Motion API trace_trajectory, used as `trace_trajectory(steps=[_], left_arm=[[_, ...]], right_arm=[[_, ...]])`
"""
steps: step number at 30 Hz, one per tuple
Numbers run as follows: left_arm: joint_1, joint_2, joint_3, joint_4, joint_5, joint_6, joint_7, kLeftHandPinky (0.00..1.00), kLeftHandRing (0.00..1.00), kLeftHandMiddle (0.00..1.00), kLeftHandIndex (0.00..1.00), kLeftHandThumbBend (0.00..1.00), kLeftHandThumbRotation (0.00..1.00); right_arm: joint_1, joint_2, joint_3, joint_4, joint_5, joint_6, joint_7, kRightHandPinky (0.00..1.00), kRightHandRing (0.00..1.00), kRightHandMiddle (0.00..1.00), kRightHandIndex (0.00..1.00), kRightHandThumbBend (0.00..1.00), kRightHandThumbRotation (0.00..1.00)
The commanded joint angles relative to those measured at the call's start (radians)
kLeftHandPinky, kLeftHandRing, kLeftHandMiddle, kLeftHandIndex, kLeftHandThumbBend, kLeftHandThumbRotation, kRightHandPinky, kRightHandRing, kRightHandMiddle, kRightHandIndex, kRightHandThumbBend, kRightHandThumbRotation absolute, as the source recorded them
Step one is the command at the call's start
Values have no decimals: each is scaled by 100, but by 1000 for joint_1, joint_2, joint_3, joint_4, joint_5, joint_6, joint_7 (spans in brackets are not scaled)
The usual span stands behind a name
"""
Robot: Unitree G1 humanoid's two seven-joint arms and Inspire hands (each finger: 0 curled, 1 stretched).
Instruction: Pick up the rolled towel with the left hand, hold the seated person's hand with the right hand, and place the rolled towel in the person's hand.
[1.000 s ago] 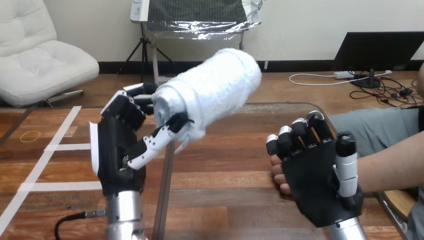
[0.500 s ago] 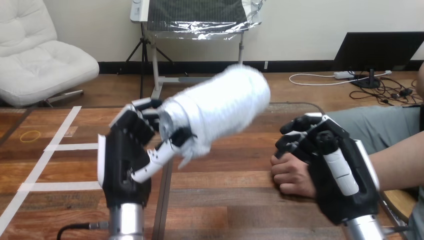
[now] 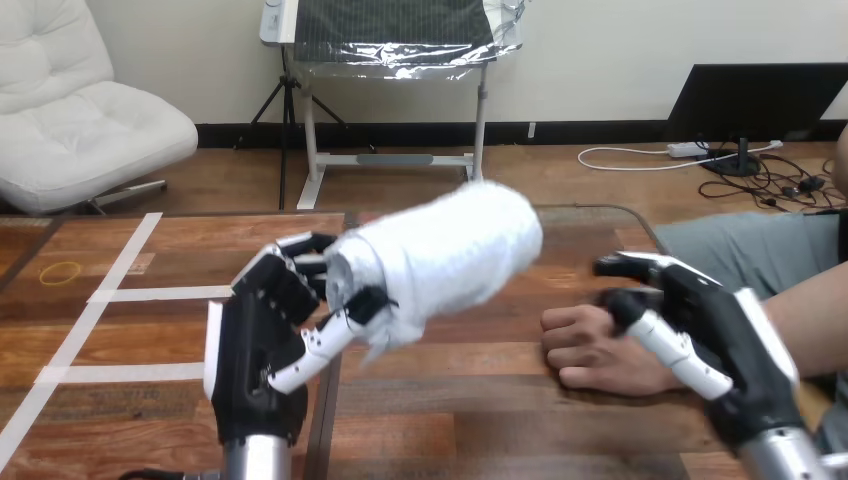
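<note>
Wooden worktop (image 3: 450, 400) has the person's hand (image 3: 588, 350) resting on it in a loose fist, right beside the robot's right hand (image 3: 740, 345). White tape strips (image 3: 150, 293) run out left of the left hand (image 3: 255, 350), with a small yellow rubber band (image 3: 62, 270) further out.

Plain white from end to end, that rolled towel (image 3: 440, 255), its surface a fine nubbly weave, and the left hand (image 3: 250, 350) gripping it is black with a white shell down its side, fingers (image 3: 305, 362) banded black and white, on a silver forearm (image 3: 252, 460). Over on the other side the right hand (image 3: 740, 345) shows the same black with white shells. Beneath it all the wooden table (image 3: 450, 410) runs in warm reddish-brown planks streaked with darker grain, crossed at the left by white tape strips (image 3: 150, 293), a small yellow band (image 3: 62, 271) beside them.
</note>
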Motion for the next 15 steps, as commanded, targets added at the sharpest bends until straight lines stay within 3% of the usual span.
trace_trajectory(steps=[1, 6, 15], left_arm=[[-108, -41, -6, -96, -38, -28, -66, 41, 42, 45, 54, 62, 0], [-110, -44, -2, -83, -31, -38, -75, 42, 42, 46, 54, 62, 0], [-115, -52, 9, -66, -24, -54, -92, 42, 42, 46, 54, 61, 0]], right_arm=[[-144, -232, -4, -2, -403, -83, -221, 43, 98, 99, 97, 87, 59], [-155, -276, 9, 4, -470, -45, -241, 11, 100, 100, 99, 87, 60], [-178, -329, 27, 24, -557, -8, -249, 1, 100, 100, 100, 88, 51]])
